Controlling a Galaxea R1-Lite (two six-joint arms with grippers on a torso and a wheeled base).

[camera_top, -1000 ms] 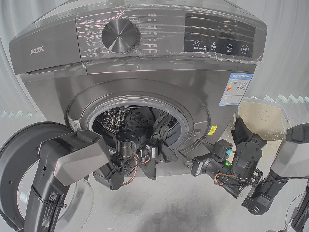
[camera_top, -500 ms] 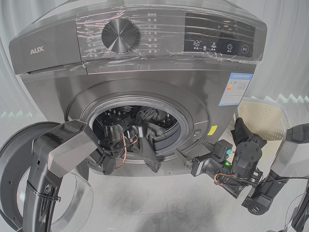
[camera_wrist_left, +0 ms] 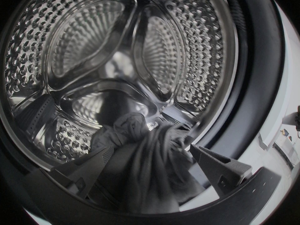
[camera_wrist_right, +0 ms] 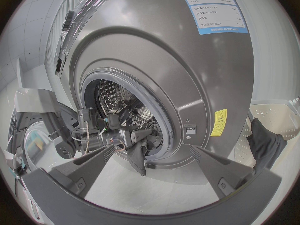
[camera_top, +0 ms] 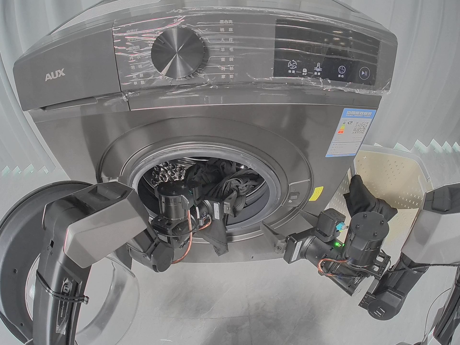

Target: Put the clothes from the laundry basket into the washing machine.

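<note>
The grey washing machine (camera_top: 215,120) stands with its round opening uncovered. A dark garment (camera_top: 218,188) lies in the drum mouth, one end hanging over the lower lip. My left gripper (camera_wrist_left: 151,147) sits open at the drum (camera_wrist_left: 93,47) opening, with the dark garment (camera_wrist_left: 147,175) bunched between its spread fingers. From the right wrist view, the left gripper (camera_wrist_right: 147,134) is at the seal with the cloth (camera_wrist_right: 137,157) dangling below it. My right gripper (camera_top: 270,235) hangs open and empty, low in front of the machine, beside the laundry basket (camera_top: 397,178). Another dark garment (camera_top: 362,197) drapes over the basket's rim.
The machine's door (camera_top: 28,226) is swung open at the left, behind my left arm. The cream perforated basket (camera_wrist_right: 281,116) stands against the machine's right side. Pale floor (camera_top: 239,303) lies open in front of the machine.
My left arm pushed deeper into the drum, then drew back slightly. More of the dark garment is inside and less hangs over the lip. The right arm has not moved.
</note>
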